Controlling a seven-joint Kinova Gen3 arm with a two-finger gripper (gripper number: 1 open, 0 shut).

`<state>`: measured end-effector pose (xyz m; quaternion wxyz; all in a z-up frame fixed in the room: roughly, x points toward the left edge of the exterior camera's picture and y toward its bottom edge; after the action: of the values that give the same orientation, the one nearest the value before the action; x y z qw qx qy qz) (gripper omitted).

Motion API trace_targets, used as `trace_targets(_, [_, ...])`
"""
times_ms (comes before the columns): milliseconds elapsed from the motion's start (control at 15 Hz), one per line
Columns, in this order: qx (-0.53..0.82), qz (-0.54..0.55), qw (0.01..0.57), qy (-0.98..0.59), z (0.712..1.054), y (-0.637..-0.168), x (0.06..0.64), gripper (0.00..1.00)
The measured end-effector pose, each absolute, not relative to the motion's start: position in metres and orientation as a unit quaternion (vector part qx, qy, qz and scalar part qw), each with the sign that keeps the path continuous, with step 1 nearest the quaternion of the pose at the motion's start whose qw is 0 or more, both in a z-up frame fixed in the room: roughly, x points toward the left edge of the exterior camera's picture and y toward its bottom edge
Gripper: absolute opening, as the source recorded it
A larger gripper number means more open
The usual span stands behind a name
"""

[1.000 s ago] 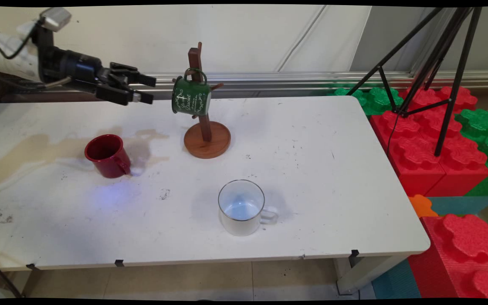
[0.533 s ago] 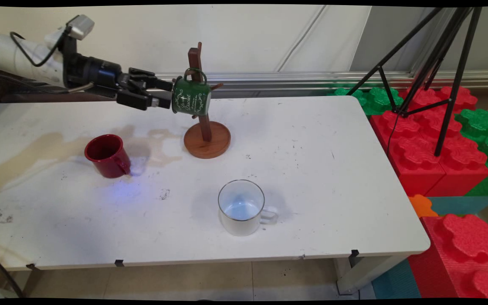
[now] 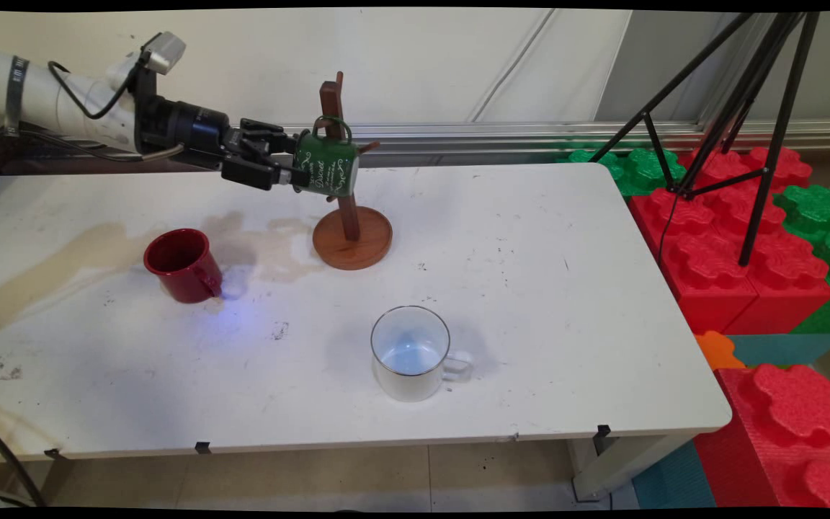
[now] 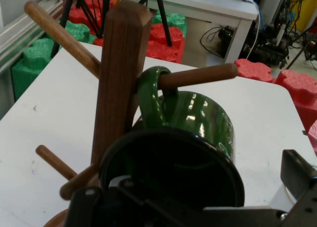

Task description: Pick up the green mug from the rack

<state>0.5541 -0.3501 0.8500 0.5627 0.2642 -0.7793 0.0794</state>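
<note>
A green enamel mug hangs by its handle on a peg of the wooden mug tree, tilted, with its mouth turned left toward the arm. My gripper is open right at that mouth, one finger on each side of the mug. In the hand view the mug has its dark mouth low in the picture, just in front of the gripper. Its handle loops over the peg beside the post. One finger stands clear to the mug's right.
A red mug stands on the white table at the left, below the arm. A white mug stands near the front middle. A black tripod and red and green foam blocks are off the table's right side.
The gripper has travelled right, from clear of the mug to right up against its mouth, still open. The green mug hangs tilted as before.
</note>
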Motion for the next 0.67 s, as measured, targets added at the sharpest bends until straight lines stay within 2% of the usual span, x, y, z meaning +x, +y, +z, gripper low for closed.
trace_targets(667, [0.249,0.076,0.56,-0.787,0.8424,-0.3564,0.5445,1.0])
